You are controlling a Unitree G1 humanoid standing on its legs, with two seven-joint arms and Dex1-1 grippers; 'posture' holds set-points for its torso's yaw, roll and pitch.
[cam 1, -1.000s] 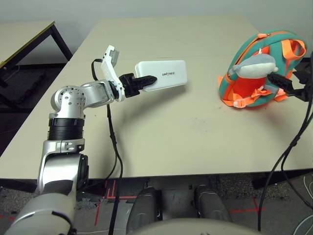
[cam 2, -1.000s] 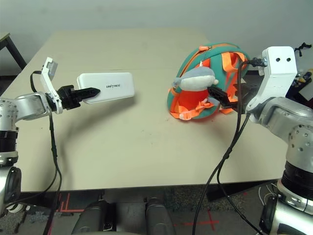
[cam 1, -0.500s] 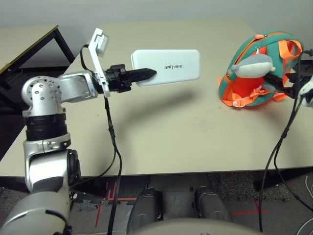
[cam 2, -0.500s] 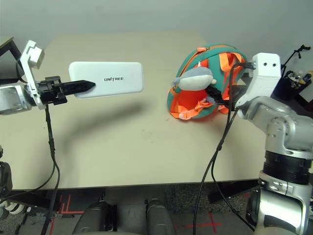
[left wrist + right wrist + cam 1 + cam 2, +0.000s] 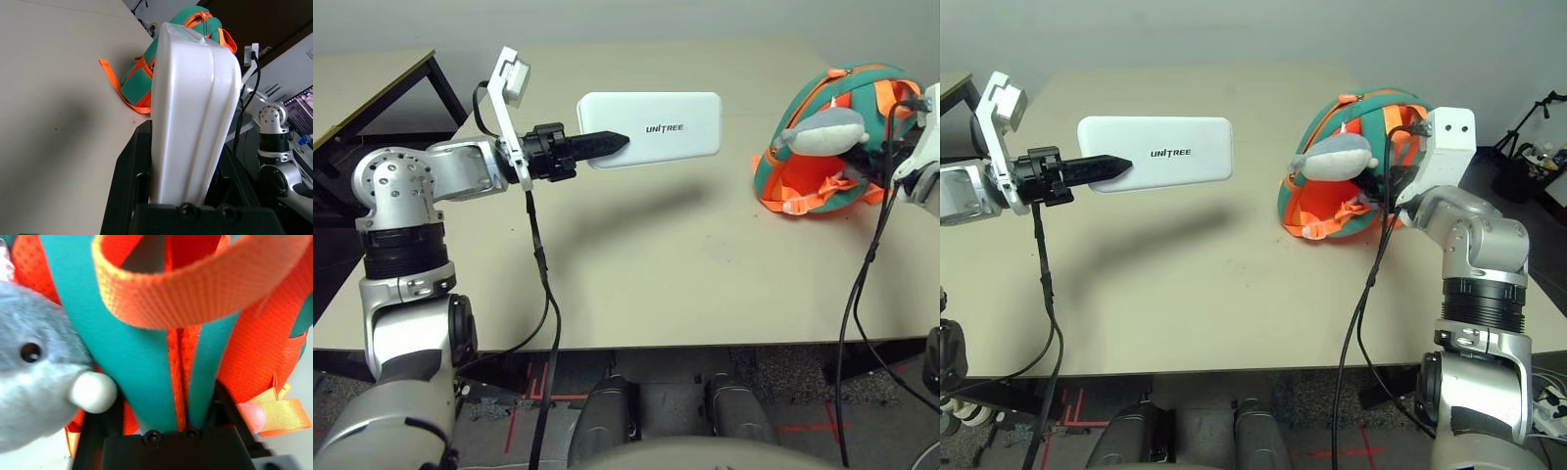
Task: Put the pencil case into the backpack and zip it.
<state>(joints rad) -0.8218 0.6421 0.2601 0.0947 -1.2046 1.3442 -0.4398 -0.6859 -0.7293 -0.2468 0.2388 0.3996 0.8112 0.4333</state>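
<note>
White rectangular pencil case with rounded corners (image 5: 651, 128) is held above the pale table (image 5: 636, 284), left of the backpack.
The rounded teal-and-orange fabric backpack (image 5: 811, 176) stands on the table; the grey-white plush shark (image 5: 823, 132) is at its front, the black right gripper (image 5: 878, 157) is at its right side, and the black left gripper (image 5: 597, 146) is well apart from it.

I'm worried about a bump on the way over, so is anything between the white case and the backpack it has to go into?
Nothing visible stands between them: the white case hangs in the left gripper above bare table. At the backpack, though, the plush shark hangs on the side facing the case.
</note>
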